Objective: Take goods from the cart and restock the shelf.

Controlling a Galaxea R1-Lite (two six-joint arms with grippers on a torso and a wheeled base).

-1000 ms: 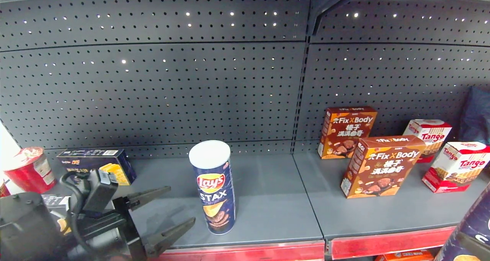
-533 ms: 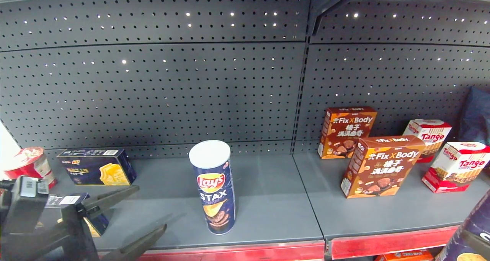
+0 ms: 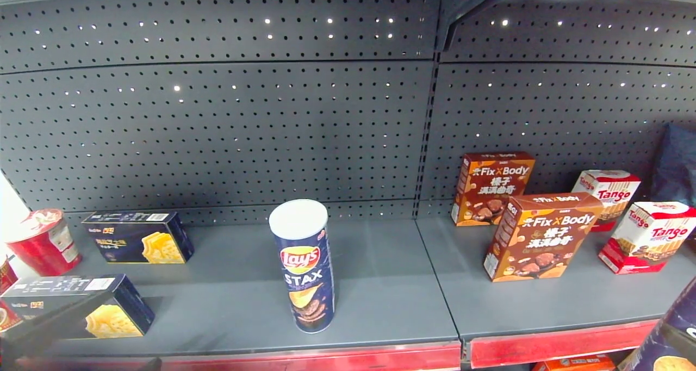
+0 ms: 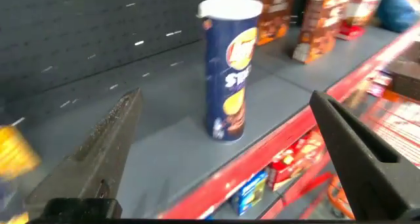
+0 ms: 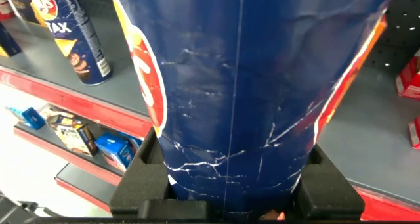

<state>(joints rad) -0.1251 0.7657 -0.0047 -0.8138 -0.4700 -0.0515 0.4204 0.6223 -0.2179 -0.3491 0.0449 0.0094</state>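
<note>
Can (image 3: 302, 265) stands upright on the shelf (image 3: 380, 284). By wrist views, we see our left pincer (image 4: 226, 102) spread before it, our right pincer (image 5: 230, 188) pinching a second can (image 5: 243, 86).

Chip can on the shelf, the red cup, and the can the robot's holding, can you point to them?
standing chip can (image 3: 304, 273), head view, middle of its blue label.
red cup (image 3: 38, 254), head view, its red side.
held chip can (image 5: 243, 86), right wrist view, its blue side wall.
</note>
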